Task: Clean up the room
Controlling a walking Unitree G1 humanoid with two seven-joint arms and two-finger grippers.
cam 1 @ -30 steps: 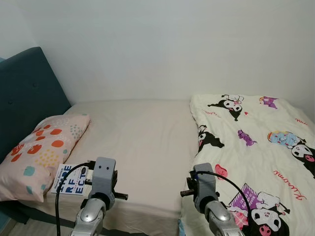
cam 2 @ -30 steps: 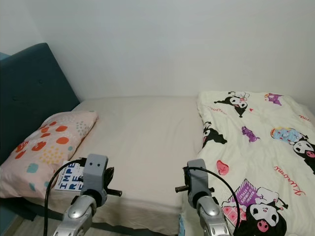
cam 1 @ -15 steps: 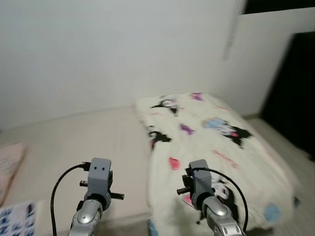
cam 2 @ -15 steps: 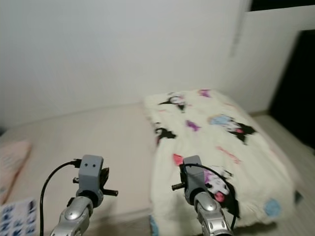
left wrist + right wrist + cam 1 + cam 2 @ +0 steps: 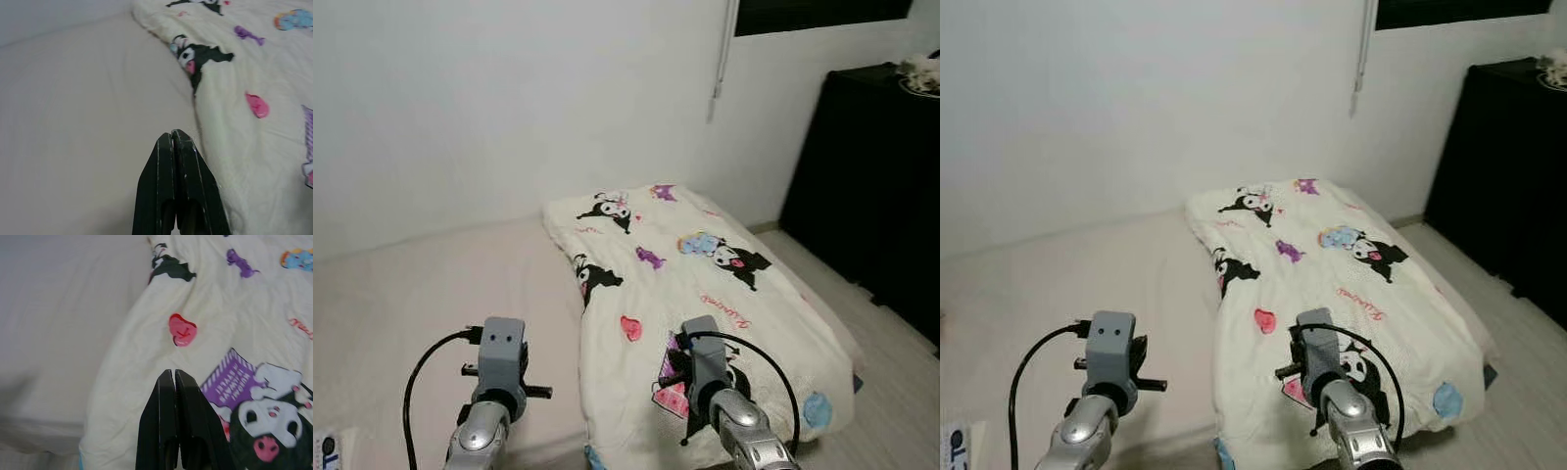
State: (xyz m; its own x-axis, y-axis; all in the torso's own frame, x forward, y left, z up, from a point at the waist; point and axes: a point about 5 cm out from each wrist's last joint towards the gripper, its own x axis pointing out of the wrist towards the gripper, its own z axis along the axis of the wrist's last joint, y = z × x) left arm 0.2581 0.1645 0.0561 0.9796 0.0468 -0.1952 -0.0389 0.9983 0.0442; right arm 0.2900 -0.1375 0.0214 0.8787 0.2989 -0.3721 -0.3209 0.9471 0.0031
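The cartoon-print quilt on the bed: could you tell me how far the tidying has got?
Nothing looks done yet: the quilt lies folded back over half the mattress. Nothing is in hand; the left gripper and right gripper are shut and empty. Spreading the quilt is left.

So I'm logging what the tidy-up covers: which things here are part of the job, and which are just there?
Job:
- quilt, lying over the right half of the bed
- book, at the bed's near edge

Just there:
- black cabinet
- wall
- floor
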